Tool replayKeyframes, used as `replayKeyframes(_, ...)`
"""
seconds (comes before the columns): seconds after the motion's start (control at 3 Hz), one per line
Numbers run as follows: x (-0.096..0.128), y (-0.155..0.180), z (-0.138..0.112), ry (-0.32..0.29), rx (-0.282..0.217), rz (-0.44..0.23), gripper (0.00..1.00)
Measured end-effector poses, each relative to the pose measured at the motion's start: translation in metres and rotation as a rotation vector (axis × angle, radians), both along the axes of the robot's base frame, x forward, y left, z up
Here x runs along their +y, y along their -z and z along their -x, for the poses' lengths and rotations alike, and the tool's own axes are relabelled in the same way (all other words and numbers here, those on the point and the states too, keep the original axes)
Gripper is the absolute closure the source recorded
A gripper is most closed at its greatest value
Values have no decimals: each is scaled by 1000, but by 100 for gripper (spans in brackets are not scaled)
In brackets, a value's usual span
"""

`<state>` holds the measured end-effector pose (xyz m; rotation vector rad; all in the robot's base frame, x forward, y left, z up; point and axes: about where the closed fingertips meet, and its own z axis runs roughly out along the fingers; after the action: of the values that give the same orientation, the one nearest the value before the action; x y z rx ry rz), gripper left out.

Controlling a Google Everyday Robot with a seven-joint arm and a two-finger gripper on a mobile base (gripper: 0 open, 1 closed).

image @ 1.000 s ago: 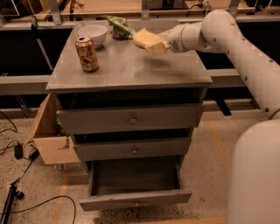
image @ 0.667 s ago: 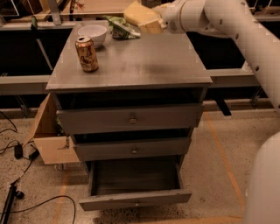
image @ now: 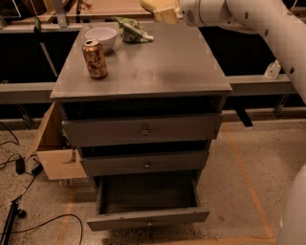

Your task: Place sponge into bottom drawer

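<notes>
Gripper (image: pixel 167 13), opening, is riding higher above the cabinet top (image: pixel 181 62) than a second ago. Green snack bag (image: pixel 134 31), bowl (image: pixel 101 36) and can (image: pixel 95 58) are sitting below-left of it; the bottom drawer (image: pixel 148 221) is standing open far beneath.
</notes>
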<state>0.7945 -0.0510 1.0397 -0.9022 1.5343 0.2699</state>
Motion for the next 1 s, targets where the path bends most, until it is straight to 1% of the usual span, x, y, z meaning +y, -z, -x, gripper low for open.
replayKeyframes(0.33, -12, 18, -7, 42, 80, -23, 13)
replayKeyframes(0.67, -21, 57, -19, 82, 197, -29, 0)
replayKeyframes(1.0, -23, 80, -25, 95, 280, -24, 0)
